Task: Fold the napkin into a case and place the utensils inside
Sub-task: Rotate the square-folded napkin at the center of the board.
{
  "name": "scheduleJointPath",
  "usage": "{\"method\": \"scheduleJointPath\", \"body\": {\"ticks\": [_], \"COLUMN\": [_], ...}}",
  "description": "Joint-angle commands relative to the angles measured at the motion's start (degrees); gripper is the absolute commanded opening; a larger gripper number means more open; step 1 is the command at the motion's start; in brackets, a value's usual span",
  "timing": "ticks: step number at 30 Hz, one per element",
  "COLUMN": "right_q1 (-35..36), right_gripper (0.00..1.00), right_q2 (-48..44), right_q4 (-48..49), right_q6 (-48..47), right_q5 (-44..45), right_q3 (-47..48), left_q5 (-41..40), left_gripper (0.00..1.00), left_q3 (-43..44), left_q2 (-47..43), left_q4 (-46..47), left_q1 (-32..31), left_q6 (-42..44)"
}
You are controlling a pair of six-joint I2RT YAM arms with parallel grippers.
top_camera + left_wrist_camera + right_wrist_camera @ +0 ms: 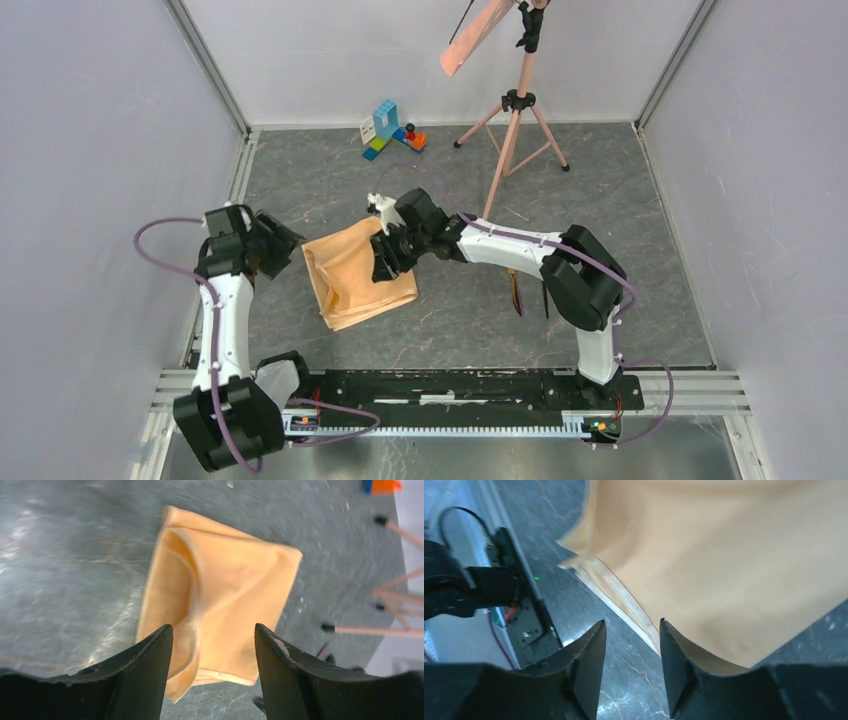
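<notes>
The peach-tan napkin [355, 278] lies folded in a layered, roughly square pad on the left part of the table, with a raised fold along its left side [225, 590]. My left gripper [287, 250] hovers just off its left edge, open, and through the gap [213, 630] only cloth and table show. My right gripper [386, 258] sits over the napkin's right part, open and empty [631, 625], with the stacked cloth edges [624, 597] beside its right finger. The two utensils [517, 290] lie right of the napkin, partly under my right arm. No narrow case shows.
A pink tripod [515, 130] stands at the back right, with a salmon strip [475, 35] on top. Toy blocks [392, 132] sit at the back centre. White walls close in the left, right and far sides. The arms' base rail [450, 385] runs along the near edge.
</notes>
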Motion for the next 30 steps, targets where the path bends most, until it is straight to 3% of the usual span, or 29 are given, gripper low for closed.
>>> {"method": "scheduleJointPath", "body": {"ticks": [1, 5, 12, 17, 19, 21, 24, 27, 30], "right_q1": [1.0, 1.0, -1.0, -6.7, -10.3, -12.9, -12.7, -12.4, -12.4], "right_gripper": [0.45, 0.34, 0.29, 0.27, 0.27, 0.27, 0.33, 0.5, 0.52], "right_q2": [1.1, 2.1, 3.0, 0.8, 1.0, 3.0, 3.2, -2.5, -4.8], "right_q4": [4.5, 5.2, 2.5, -3.9, -5.0, -6.7, -13.5, -8.0, -4.5], "right_q6": [0.1, -1.3, -5.4, -15.9, -21.0, -24.9, -26.0, -19.6, -10.9], "right_q5": [4.4, 8.6, 15.0, 28.5, 38.8, 43.2, 37.0, 21.4, 12.1], "right_q3": [-5.5, -8.1, -12.8, -14.7, -12.2, -6.1, 7.1, 4.3, -0.5], "left_q5": [6.9, 9.5, 10.7, 11.9, 11.9, 12.3, 15.1, 18.0, 20.0], "left_gripper": [0.69, 0.69, 0.69, 0.69, 0.69, 0.69, 0.7, 0.7, 0.7], "left_q3": [5.5, 8.3, 10.3, 12.0, 12.0, 11.3, 11.0, 12.1, 13.2], "left_q2": [6.2, 10.7, 14.6, 16.3, 16.1, 16.1, 18.2, 22.4, 26.8], "left_q4": [4.9, 6.0, 7.0, 5.0, 4.7, 5.1, 6.6, 8.6, 12.2], "left_q1": [-7.9, -12.8, -18.0, -18.4, -18.6, -18.8, -19.3, -23.3, -26.5], "left_q6": [8.0, 9.1, 11.1, 13.4, 13.5, 13.0, 11.7, 10.1, 7.7]}}
